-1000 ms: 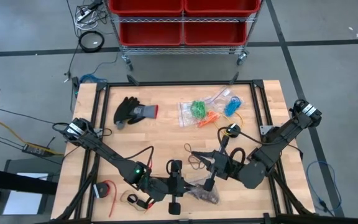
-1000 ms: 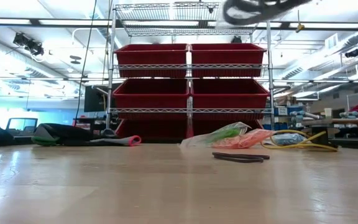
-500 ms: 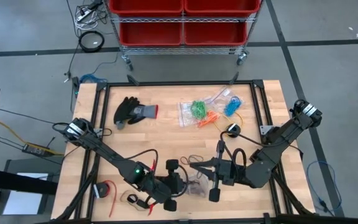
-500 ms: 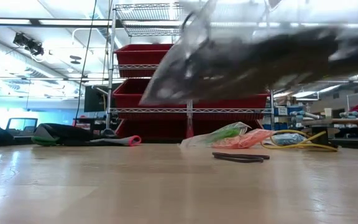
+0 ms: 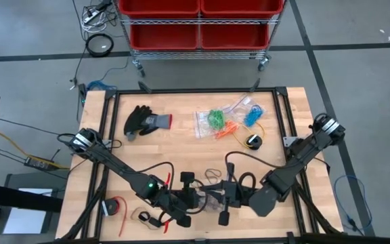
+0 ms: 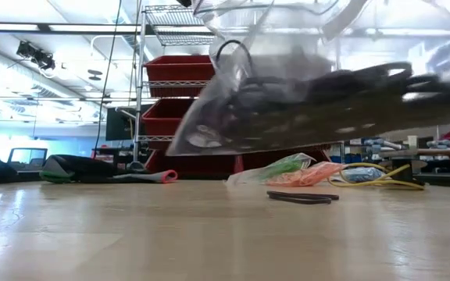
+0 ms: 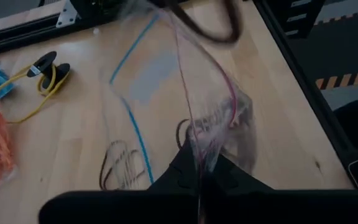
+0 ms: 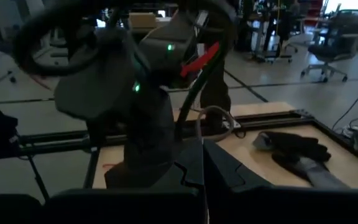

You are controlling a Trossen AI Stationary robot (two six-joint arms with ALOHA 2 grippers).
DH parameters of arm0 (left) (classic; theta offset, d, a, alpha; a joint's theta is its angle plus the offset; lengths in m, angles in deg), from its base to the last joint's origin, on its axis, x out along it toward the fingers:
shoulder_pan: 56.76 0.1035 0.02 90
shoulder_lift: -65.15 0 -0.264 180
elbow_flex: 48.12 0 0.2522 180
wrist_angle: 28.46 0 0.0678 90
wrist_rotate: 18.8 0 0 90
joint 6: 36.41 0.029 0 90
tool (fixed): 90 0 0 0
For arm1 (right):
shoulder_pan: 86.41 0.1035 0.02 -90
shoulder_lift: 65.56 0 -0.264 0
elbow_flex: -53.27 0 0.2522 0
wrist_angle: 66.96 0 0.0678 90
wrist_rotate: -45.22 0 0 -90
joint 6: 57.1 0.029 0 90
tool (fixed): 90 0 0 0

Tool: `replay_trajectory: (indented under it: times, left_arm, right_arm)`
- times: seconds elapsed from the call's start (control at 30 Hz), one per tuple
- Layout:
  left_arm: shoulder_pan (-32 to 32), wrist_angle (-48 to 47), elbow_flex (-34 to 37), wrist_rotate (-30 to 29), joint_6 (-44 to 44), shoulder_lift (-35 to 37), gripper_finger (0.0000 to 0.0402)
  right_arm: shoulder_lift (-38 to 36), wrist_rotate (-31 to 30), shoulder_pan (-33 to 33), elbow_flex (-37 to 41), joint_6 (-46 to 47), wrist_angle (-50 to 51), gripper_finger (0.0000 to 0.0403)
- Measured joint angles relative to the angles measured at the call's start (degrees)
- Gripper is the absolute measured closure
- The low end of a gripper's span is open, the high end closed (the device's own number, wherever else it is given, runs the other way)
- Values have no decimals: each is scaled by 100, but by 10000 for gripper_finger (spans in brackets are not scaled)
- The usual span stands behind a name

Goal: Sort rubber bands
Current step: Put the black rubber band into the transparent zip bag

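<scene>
A clear zip bag [image 5: 210, 200] with black rubber bands inside hangs above the table's near middle; it fills the top of the low view [image 6: 311, 94]. My left gripper [image 5: 196, 198] is shut on the bag's left side. My right gripper [image 5: 222, 199] is shut at its right side. A few loose black rubber bands [image 5: 213, 175] lie flat on the table just beyond it. Clear bags of green [image 5: 215, 120], orange [image 5: 227, 129] and blue [image 5: 252, 116] bands lie at the far middle. My left gripper pinches the bag's thin film near its zip edge [image 7: 199, 163] between its two fingers, coming slanted down from the table's left. The bag is lifted clear and sags slack, with the black bands gathered low inside. My right gripper meets the bag's right side [image 5: 217, 199] level from the table's right with its fingers [image 8: 219, 167] closed. The film between them barely shows, so which part it has cannot be told.
A black glove [image 5: 144, 120] lies at the far left. A yellow cable with a black end [image 5: 252, 141] lies right of the bags. A red roll [image 5: 116, 207] sits at the near left. A rack of red bins [image 5: 198, 24] stands beyond the far edge.
My right gripper has gone toward the table's left and near edge, up to the bag, and has stayed shut. The bag, held by my left gripper, has come away from the near edge and into the low view, and now hangs between both grippers.
</scene>
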Motion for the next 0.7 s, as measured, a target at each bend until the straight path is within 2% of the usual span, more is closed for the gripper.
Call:
replay_trajectory:
  times: [0.43,0.57,0.7]
  left_arm:
    - [-2,-17,0,1,-10,0,399]
    - [-2,-19,0,1,-17,0,399]
    - [-4,-19,0,1,-19,0,399]
  right_arm:
    - [162,-129,2,2,824,694,403]
    - [156,-482,33,2,591,589,403]
    - [151,-534,35,2,139,223,403]
